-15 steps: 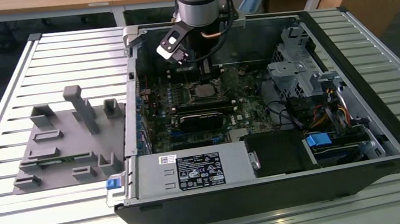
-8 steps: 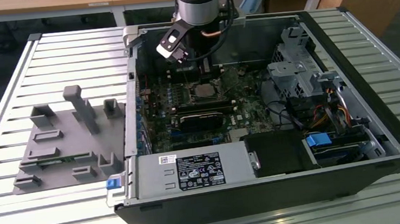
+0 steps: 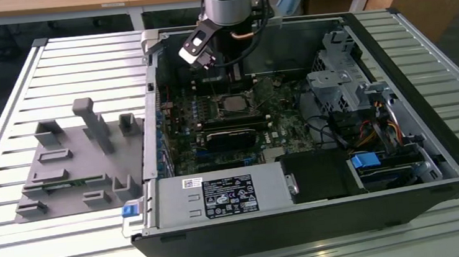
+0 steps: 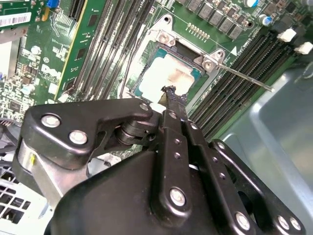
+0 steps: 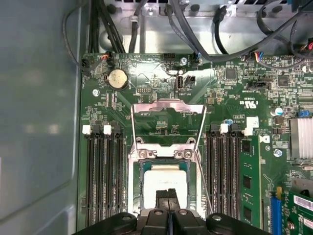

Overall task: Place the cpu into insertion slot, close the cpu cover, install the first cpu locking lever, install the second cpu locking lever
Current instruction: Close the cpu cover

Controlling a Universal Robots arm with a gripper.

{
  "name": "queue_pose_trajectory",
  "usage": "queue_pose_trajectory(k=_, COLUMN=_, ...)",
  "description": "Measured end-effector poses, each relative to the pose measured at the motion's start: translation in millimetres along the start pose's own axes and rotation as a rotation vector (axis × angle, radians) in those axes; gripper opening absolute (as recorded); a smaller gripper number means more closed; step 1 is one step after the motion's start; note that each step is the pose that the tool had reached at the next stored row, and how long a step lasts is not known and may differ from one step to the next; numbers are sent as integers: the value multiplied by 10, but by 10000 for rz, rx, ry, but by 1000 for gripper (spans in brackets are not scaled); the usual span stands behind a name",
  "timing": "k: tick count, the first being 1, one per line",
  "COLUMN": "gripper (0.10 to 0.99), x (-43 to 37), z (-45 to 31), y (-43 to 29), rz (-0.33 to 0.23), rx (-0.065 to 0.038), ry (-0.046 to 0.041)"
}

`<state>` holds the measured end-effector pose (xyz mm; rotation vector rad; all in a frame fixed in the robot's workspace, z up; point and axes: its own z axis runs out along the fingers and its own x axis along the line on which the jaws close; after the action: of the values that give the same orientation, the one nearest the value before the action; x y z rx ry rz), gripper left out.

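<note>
Watching the gripper (image 5: pixel 168 195) hang just above the cpu (image 5: pixel 164 180), fingers (image 5: pixel 162 197) pinched shut on nothing; chip lies in the insertion slot (image 5: pixel 136 176), cpu cover (image 5: pixel 166 104) flipped open: thin, stiff, light sheet metal, I'd push its free edge gently, chip underneath is likely fragile.

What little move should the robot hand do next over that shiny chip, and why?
Probably lift the gripper straight up a little. The cpu already seems to lie flat in the insertion slot, the cpu cover stands open, and the shut fingertips sit right over the chip, in the cover's way.
</note>
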<state>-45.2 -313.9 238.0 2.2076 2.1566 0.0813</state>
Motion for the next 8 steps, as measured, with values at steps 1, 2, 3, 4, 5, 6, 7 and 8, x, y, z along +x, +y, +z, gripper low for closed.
queue_pose_trajectory(k=1, gripper=106, x=0, z=-24, y=2, rz=0, rx=0, ry=4)
queue_pose_trajectory(k=2, gripper=106, x=0, z=-52, y=4, rz=0, rx=-1, ry=9)
queue_pose_trajectory(k=3, gripper=106, x=0, z=-78, y=6, rz=1, rx=0, ry=12)
queue_pose_trajectory(k=4, gripper=106, x=0, z=-111, y=9, rz=1, rx=0, ry=15)
queue_pose_trajectory(k=5, gripper=106, x=0, z=-150, y=12, rz=1, rx=0, ry=19)
queue_pose_trajectory(k=6, gripper=106, x=0, z=-186, y=14, rz=1, rx=0, ry=23)
queue_pose_trajectory(k=7, gripper=106, x=0, z=-221, y=17, rz=1, rx=0, ry=26)
queue_pose_trajectory(k=8, gripper=106, x=0, z=-258, y=20, rz=1, rx=0, ry=28)
